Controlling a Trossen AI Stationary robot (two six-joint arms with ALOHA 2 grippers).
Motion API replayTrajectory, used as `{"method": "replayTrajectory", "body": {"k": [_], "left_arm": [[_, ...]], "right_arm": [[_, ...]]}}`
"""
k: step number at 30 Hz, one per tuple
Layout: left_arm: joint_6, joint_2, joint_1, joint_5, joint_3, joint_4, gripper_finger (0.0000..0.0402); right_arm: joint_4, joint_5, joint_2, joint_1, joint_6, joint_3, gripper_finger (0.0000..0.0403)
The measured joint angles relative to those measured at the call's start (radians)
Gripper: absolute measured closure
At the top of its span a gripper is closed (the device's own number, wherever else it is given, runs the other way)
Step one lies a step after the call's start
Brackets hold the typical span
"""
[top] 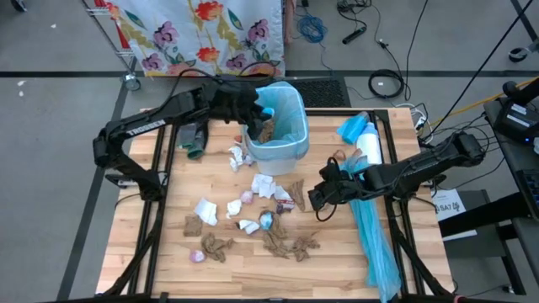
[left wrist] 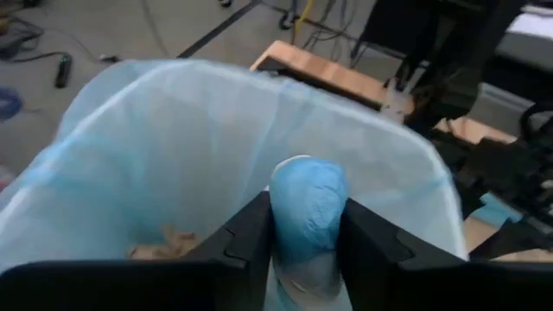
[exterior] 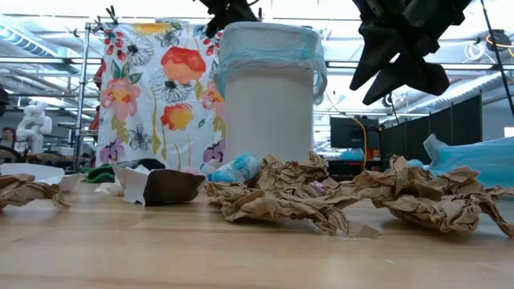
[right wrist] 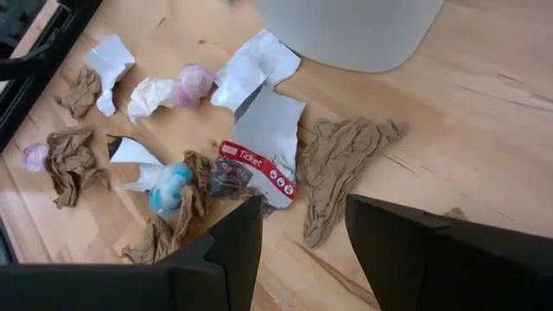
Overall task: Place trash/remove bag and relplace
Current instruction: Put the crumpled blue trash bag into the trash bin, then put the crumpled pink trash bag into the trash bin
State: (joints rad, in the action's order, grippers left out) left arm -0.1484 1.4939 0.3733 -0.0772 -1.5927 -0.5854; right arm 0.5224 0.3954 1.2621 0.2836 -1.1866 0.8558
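Note:
The white bin (top: 282, 126) with its light-blue bag (left wrist: 173, 147) stands at the table's far middle, with brown paper (left wrist: 164, 242) inside. My left gripper (top: 259, 108) hangs over the bin's left rim, with a blue crumpled wad (left wrist: 307, 203) between its fingers. Scraps of trash (top: 253, 215), brown paper and white tissue, lie scattered on the table in front of the bin. My right gripper (top: 318, 195) hovers open above them. Under it lie a brown paper scrap (right wrist: 341, 164) and a torn wrapper with a red label (right wrist: 259, 164). My left gripper has the blue wad's two sides (left wrist: 285, 216) pinched between its two fingers (left wrist: 251, 238). The fingers come from the table's left and slant downward. The wad's rounded end sticks out past the fingertips, and it hangs clear above the bag's open mouth.
Long light-blue plastic sheets (top: 375, 236) and a roll (top: 364, 139) lie along the table's right side, under the right arm. A dark green thing (top: 195, 139) lies at the far left. A floral cloth (top: 202, 34) hangs beyond the far edge.

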Motion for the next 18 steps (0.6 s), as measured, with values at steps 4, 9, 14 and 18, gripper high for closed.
{"method": "replayTrajectory", "body": {"k": [4, 9, 14, 18], "left_arm": [[0.008, 0.012, 0.000, -0.006, -0.017, 0.005, 0.0241], [0.033, 0.016, -0.001, 0.015, -0.018, 0.007, 0.0197], [0.026, 0.014, 0.000, 0.023, -0.019, -0.013, 0.0181], [-0.001, -0.013, 0.000, 0.007, -0.019, -0.056, 0.0183]], "right_arm": [[0.000, 0.000, 0.000, 0.000, 0.000, 0.000, 0.0243], [0.000, 0.001, 0.000, 0.000, 0.020, 0.000, 0.0243], [0.001, 0.001, 0.000, 0.000, 0.027, 0.000, 0.0243], [0.001, -0.001, 0.000, 0.000, 0.046, 0.000, 0.0243]]}}
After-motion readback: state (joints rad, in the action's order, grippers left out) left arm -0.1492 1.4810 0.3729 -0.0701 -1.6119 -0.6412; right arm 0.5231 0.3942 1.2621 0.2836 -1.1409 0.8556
